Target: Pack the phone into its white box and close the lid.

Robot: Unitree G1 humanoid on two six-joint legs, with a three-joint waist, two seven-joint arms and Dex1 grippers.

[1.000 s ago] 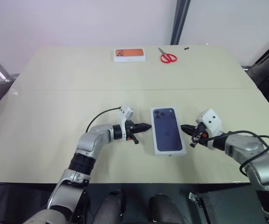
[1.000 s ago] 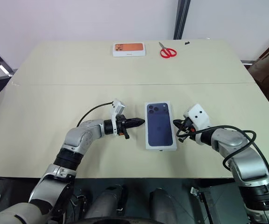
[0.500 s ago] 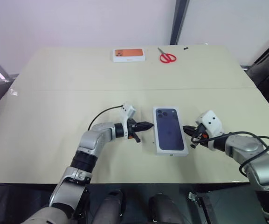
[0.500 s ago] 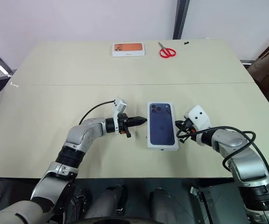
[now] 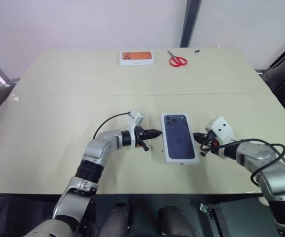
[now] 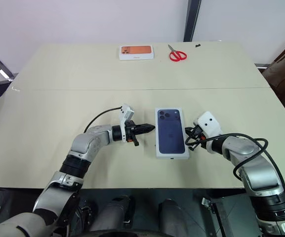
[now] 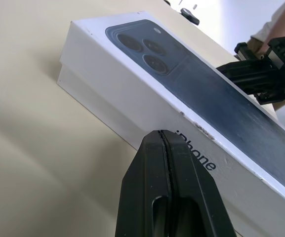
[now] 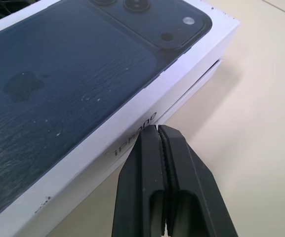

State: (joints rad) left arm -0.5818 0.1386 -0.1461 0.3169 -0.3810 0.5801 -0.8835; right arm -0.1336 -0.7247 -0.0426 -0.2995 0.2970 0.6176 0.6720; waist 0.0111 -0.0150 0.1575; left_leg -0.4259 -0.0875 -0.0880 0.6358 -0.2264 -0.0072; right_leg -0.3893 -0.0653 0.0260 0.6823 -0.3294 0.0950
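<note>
lid [image 5: 180, 138] on table [image 5: 58, 108], left gripper [image 5: 157, 133] and right gripper [image 5: 195, 135] flanking, seemingly touching

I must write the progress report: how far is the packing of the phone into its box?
Done, it seems: the lid with the phone picture sits on the white box; a seam shows the lid not fully down at one corner. In hand: left gripper and right gripper, both shut, flank the box. Left: perhaps pressing the box's side.
</note>
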